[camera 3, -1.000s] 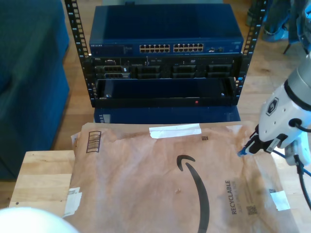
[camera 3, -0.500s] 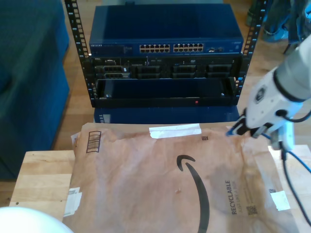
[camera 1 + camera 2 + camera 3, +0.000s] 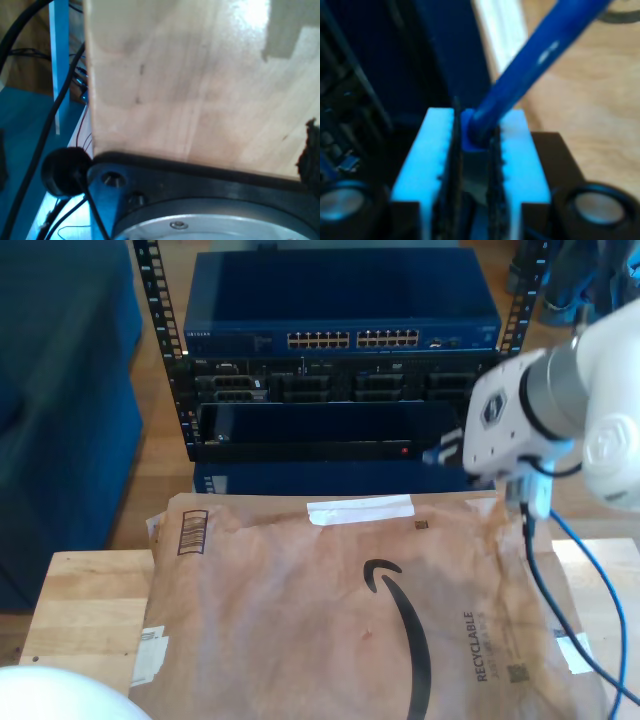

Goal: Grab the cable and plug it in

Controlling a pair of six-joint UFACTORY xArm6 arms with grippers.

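Observation:
The cable (image 3: 535,65) is thin and bright blue. My second gripper (image 3: 475,135) is shut on its blue-booted end, pinched between two pale blue pads (image 3: 432,150). In the exterior view, my second gripper (image 3: 440,453) is at the view's right, on a white arm, close in front of the rack's lower dark bay (image 3: 330,425). From there the cable (image 3: 545,585) hangs down and trails toward the view's lower right. The blue switch (image 3: 350,339) with its row of ports sits above the gripper's height. The first wrist view looks at a wooden board (image 3: 190,85).
A large brown paper mailer (image 3: 340,610) covers the wooden table (image 3: 90,610) in front of the rack. Black rack rails (image 3: 150,300) stand on both sides. A blue sofa (image 3: 60,390) is at the exterior view's left. A white rounded shape (image 3: 60,695) sits at its bottom left corner.
My second gripper has carried the cable end up and toward the exterior view's left, from above the mailer's right edge to just in front of the rack's face.

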